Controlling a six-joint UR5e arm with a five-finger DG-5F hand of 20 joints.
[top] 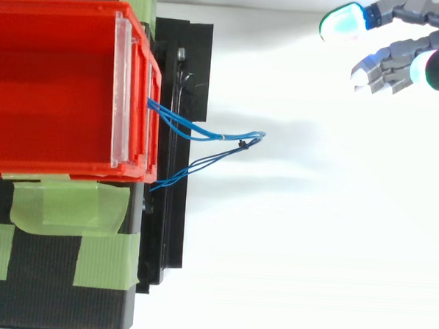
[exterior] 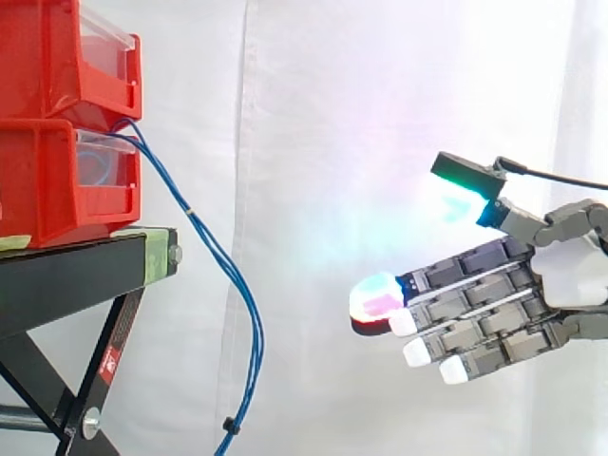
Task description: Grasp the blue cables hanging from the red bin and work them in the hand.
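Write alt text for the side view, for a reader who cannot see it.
The robot's hand, fingers straight and open, points from the right toward blue cables without touching them. The cables hang from the lower red bin on a black stand, before a white curtain.

I count two red bins, the upper bin (exterior: pixel 43 57) and the lower bin (exterior: pixel 43 185), and one black stand (exterior: pixel 57 275). The blue cables (exterior: pixel 228 275) show at least two strands; I cannot separate them further. One black tie (exterior: pixel 228 424). One hand (exterior: pixel 560 275).
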